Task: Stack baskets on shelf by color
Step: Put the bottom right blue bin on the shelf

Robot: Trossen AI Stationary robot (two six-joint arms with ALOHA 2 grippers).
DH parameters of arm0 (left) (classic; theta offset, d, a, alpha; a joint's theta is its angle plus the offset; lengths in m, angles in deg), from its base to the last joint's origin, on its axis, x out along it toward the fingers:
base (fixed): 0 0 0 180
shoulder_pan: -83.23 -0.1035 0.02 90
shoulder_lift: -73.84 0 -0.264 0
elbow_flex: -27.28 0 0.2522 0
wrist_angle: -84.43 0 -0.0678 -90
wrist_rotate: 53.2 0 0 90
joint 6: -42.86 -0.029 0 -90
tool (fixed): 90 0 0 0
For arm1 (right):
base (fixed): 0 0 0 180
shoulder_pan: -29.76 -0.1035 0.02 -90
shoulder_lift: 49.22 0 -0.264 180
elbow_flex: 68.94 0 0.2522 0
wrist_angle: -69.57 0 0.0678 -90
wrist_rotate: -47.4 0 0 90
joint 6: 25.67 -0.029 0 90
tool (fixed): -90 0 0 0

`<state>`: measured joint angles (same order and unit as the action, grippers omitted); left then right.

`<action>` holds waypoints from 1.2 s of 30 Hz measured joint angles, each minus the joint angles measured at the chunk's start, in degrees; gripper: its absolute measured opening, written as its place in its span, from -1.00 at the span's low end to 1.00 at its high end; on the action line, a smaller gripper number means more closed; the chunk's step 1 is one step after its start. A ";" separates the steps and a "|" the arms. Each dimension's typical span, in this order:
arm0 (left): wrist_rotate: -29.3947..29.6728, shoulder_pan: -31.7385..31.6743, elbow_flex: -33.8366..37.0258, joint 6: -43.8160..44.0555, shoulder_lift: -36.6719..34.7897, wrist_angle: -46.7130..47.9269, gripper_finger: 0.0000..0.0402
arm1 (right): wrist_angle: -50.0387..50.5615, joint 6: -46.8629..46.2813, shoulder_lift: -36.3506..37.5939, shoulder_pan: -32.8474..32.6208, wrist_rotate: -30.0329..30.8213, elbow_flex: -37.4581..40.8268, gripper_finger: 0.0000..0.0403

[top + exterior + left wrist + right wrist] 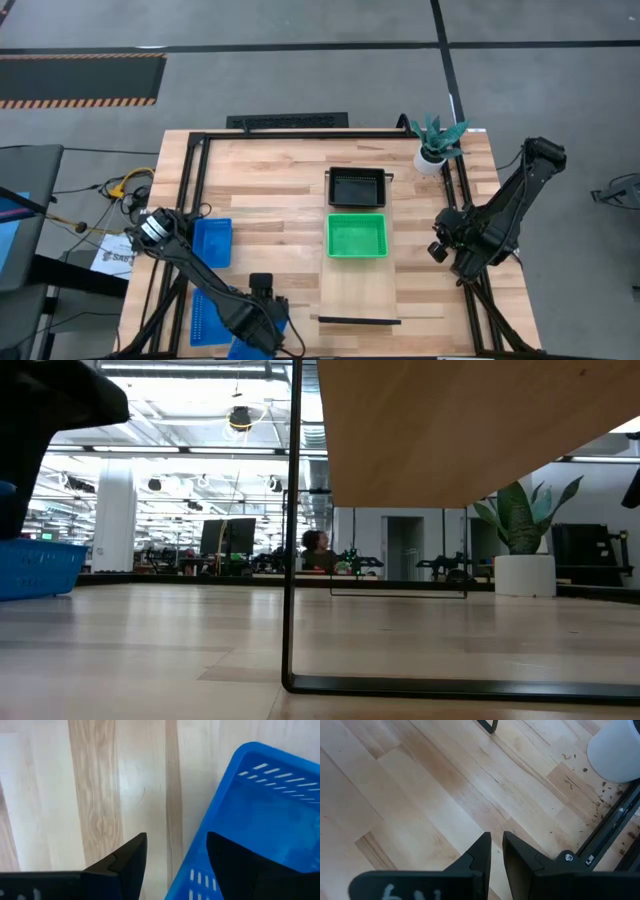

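The baskets are small, shallow plastic rectangles with slotted walls, and they sit in two groups. On the shelf [358,290], a long pale board lighter than the plank surface [270,190] with a thin black rail at each short end, the black basket [357,187] rests at the far end and the green basket [357,236] lies just beside it toward the near end; whether either is a stack of several cannot be told from above. At the left of the surface a blue basket [212,242] stands by the left arm's base, a second blue basket [207,314] lies lengthwise nearer the front edge, and a third blue one [260,815] shows in the left wrist view, its rim running between the fingers. The left pincer [262,330] is low at the front left, its jaws spread moderately wide and straddling that basket's wall, one finger inside and one outside, not yet pressed on it. The right pincer [496,851] hangs over bare wood at the right, near the white pot of the plant [436,145], its fingers almost together and holding nothing. No writing on the baskets can be read.
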<state>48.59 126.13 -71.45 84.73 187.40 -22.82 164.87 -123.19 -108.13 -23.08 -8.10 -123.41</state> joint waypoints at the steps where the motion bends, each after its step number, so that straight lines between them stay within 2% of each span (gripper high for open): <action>1: 0.13 -0.13 0.00 -0.37 0.00 -0.10 -0.03 | 0.02 0.02 0.02 0.00 0.00 0.00 -0.64; 7: -1.12 -0.57 0.01 -2.84 0.00 -1.06 -0.04 | 0.02 0.02 0.02 0.00 0.00 0.00 -0.64; 10: -1.31 -0.81 0.74 -3.86 0.00 -3.37 -0.12 | 0.00 0.02 0.00 0.00 0.01 0.00 -0.64; 17: -5.33 -2.57 3.06 -1.55 -0.02 -4.10 -0.61 | 0.00 0.02 0.00 0.00 0.02 0.00 -0.64; 20: -4.21 -3.77 3.28 1.77 -0.02 -3.20 -0.87 | 0.02 0.03 0.02 0.00 0.02 -0.02 -0.64; 22: -2.64 -5.02 2.93 7.37 -0.04 -0.23 -0.95 | -0.01 0.03 0.02 0.00 0.02 -0.02 -0.64; 25: 0.36 -7.23 2.89 16.82 -0.13 4.30 -0.95 | -0.02 0.03 0.00 0.00 0.02 -0.02 -0.64; 27: 1.01 -8.15 2.89 19.22 -0.13 7.20 -0.96 | 0.00 0.02 0.01 -0.01 0.02 -0.02 -0.64; 36: -3.27 -10.28 2.86 15.19 -0.13 9.57 -0.94 | -0.41 0.46 0.02 -0.02 0.02 -0.02 -0.64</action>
<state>45.32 115.85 -68.58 99.92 187.27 -13.25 164.46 -122.73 -108.11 -23.10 -8.07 -123.43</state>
